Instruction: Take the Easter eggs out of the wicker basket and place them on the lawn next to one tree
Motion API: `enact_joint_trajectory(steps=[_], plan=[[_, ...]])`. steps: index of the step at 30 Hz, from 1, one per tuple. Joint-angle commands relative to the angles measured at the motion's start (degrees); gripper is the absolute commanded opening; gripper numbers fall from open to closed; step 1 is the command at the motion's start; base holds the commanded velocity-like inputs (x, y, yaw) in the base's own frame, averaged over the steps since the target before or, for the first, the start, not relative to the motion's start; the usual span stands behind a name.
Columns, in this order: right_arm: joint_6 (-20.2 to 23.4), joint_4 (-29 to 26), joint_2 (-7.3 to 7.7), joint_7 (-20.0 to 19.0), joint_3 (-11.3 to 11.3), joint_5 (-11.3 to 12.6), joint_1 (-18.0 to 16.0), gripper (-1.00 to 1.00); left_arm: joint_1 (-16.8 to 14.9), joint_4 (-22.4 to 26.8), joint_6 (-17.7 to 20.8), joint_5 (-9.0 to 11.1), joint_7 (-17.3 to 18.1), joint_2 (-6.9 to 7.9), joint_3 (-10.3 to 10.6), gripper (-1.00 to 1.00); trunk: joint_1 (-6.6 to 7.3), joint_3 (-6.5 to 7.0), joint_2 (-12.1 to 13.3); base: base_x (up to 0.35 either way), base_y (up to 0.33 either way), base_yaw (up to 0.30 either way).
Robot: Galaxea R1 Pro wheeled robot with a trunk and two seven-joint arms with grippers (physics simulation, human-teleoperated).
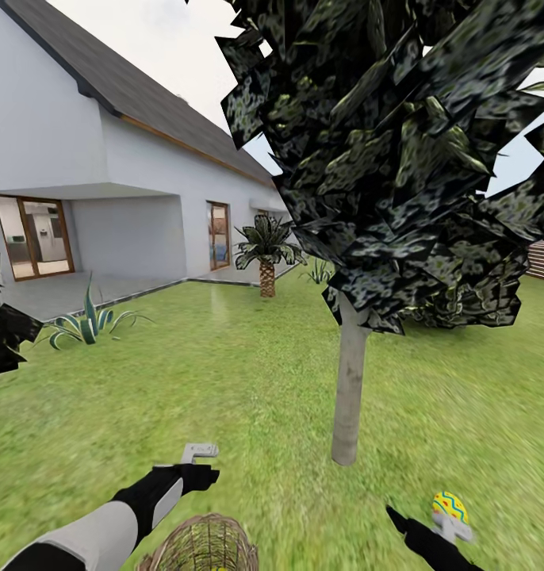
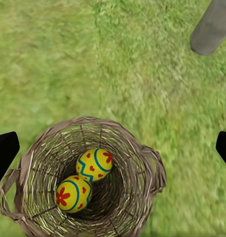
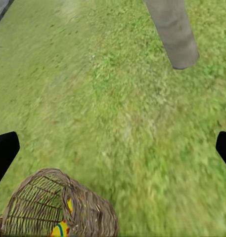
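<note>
Head view: tree (image 1: 350, 381) with pale grey trunk and dark angular crown, rooted in the lawn (image 1: 224, 381); white house (image 1: 105, 182) behind, short palm (image 1: 266, 254) and spiky striped plant (image 1: 88, 321) near its paving. Left gripper (image 1: 199, 454) held above the wicker basket (image 1: 204, 547), which sits at the lower edge; whether its fingers are parted cannot be told here. Right gripper (image 1: 450, 527) low at right, a yellow Easter egg (image 1: 450, 506) with blue zigzag showing just above it, not held. Left wrist view: basket (image 2: 142, 163) upright on grass, two Easter eggs (image 2: 94, 164) (image 2: 73, 193) touching each other on its bottom; dark fingertips (image 2: 4, 150) at either edge, wide apart, holding nothing; trunk base (image 2: 211, 27) nearby. Right wrist view: grass, trunk base (image 3: 173, 32), basket (image 3: 88, 210) at the edge with egg colour (image 3: 59, 229) visible through the weave; dark fingertips (image 3: 4, 148) at the two edges.
</note>
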State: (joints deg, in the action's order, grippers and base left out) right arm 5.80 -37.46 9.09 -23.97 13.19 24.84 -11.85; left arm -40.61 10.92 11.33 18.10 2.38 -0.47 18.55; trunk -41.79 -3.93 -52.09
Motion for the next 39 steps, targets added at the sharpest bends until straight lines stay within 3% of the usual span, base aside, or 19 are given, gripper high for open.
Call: enact_joint_trajectory(steps=[1,6,18,23,25,30,39], plan=[[0.60,-2.44,-0.14,-1.61,1.26,0.62,1.69,1.00,0.15,0.06,0.23,0.50,0.00,0.03,0.39,1.00,-0.24,-0.28,-0.49,0.000,0.000,0.000],[0.68,-7.78,-0.47,-3.45,4.80,0.65,4.96,1.00,0.45,0.06,0.30,0.49,-0.04,0.06,0.32,1.00,-1.34,-1.17,-2.49,0.000,0.000,0.000],[0.93,-12.28,-0.58,-6.38,5.90,0.73,6.96,1.00,0.53,-0.02,0.83,0.61,-0.09,0.31,0.18,1.00,-3.97,-3.33,-7.30,0.000,0.000,0.000],[1.31,-21.91,-1.01,-8.31,5.83,0.81,12.97,1.00,0.53,-0.02,1.00,0.62,-0.10,0.34,0.17,1.00,-5.07,-4.23,-9.31,0.000,0.000,0.000],[2.15,-26.76,-1.98,-8.64,5.86,0.80,15.59,1.00,0.53,-0.02,0.99,0.62,-0.10,0.32,0.17,1.00,-5.51,-4.58,-10.11,0.000,0.000,0.000],[5.65,-32.56,-3.69,-8.88,6.27,0.69,17.76,1.00,0.53,-0.02,0.98,0.62,-0.10,0.35,0.17,1.00,-6.61,-5.48,-12.12,0.000,0.000,0.000],[10.15,-34.31,-4.11,-9.21,12.38,0.65,18.47,1.00,0.53,-0.02,0.97,0.62,-0.10,0.25,0.17,1.00,-8.59,-7.10,-15.73,0.000,0.000,0.000]])
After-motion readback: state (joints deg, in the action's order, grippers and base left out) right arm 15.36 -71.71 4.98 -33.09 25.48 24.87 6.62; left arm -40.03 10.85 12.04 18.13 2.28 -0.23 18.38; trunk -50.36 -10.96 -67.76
